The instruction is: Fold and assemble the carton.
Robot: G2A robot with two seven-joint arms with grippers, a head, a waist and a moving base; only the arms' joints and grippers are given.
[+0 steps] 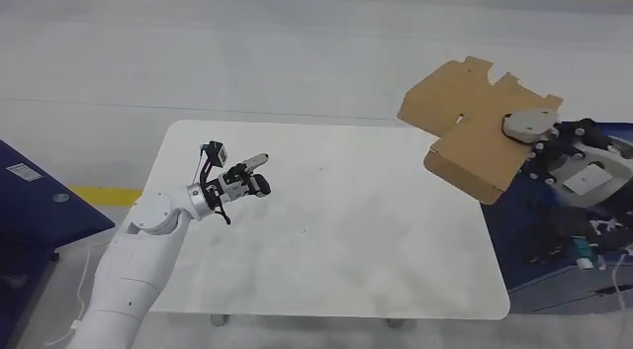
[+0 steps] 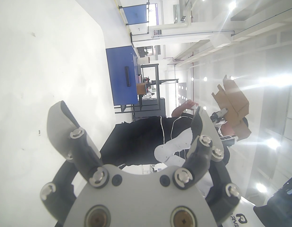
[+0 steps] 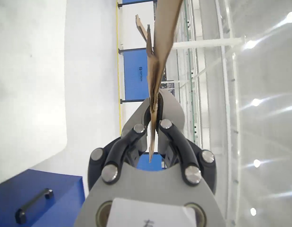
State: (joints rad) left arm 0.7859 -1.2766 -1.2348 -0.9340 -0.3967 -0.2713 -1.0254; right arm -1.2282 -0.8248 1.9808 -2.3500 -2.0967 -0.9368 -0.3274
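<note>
1. Left end effector (image 1: 249,173): hovers above the left part of the desk (image 1: 326,250). Its fingers are spread wide and hold nothing, and they point across the desk toward its right side.
2. Right end effector (image 3: 154,111): sits just beyond the desk's right edge, near the far corner. It is closed narrow, with the two pads pinching one edge of the carton (image 1: 470,117).
3. Carton: a flat, unassembled brown sheet held up off the desk. It overhangs the far right corner, and most of it lies past the desk's edge. One panel hangs bent along a crease on the side toward the desk.
4. Governing relation (judgement): the carton lies right of and beyond the free left end effector, with the width of the desk between them. Its longer run appears to slant outward from the far right corner. The right arm is nearer and already holds it, so the sheet probably has to come over the desk before folding starts.
</note>
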